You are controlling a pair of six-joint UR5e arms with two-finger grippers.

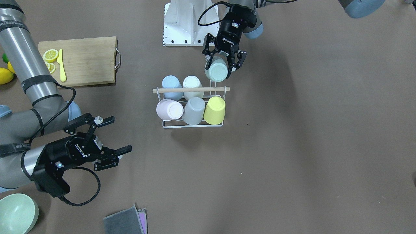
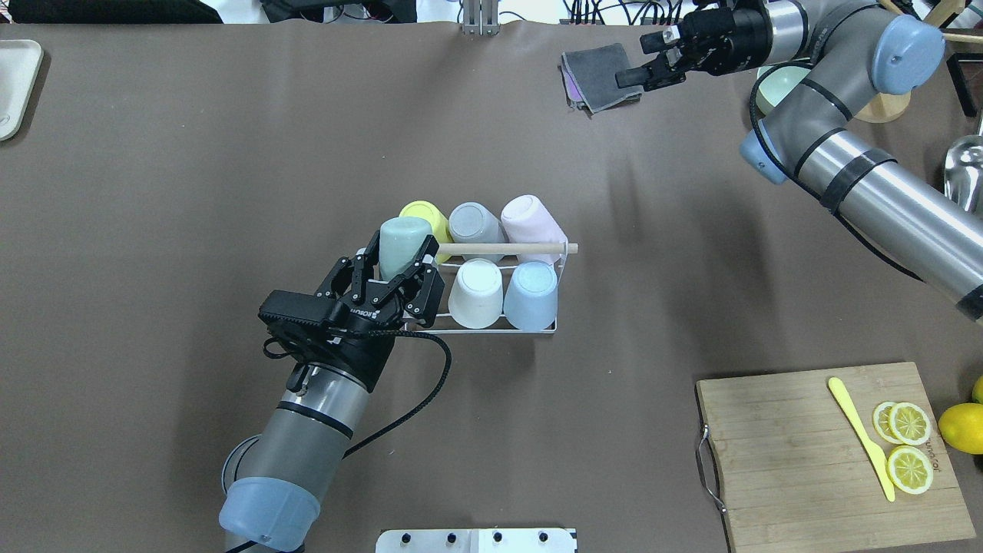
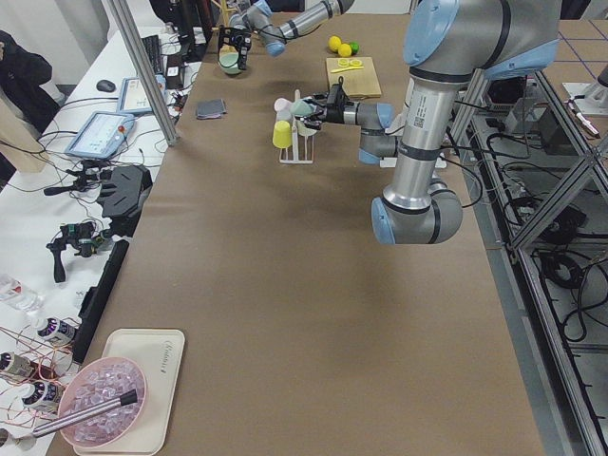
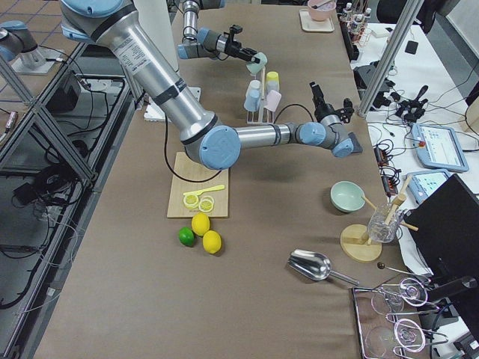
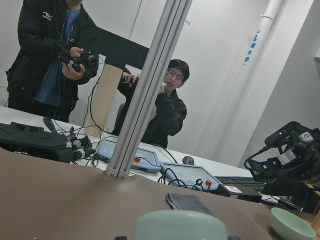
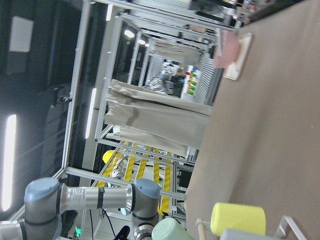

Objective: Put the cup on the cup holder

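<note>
Mint cup [image 2: 405, 244] sits gripped between the left fingers [image 2: 372, 257].

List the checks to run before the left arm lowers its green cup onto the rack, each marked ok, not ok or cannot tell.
1. Left gripper shut on the green cup: ok.
2. One spot on the rack free: ok.
3. Cup mouth lined up over that spot: cannot tell.
4. Yellow cup beside that spot clear of the path: cannot tell.
5. Right gripper open and far from the rack: ok.
</note>
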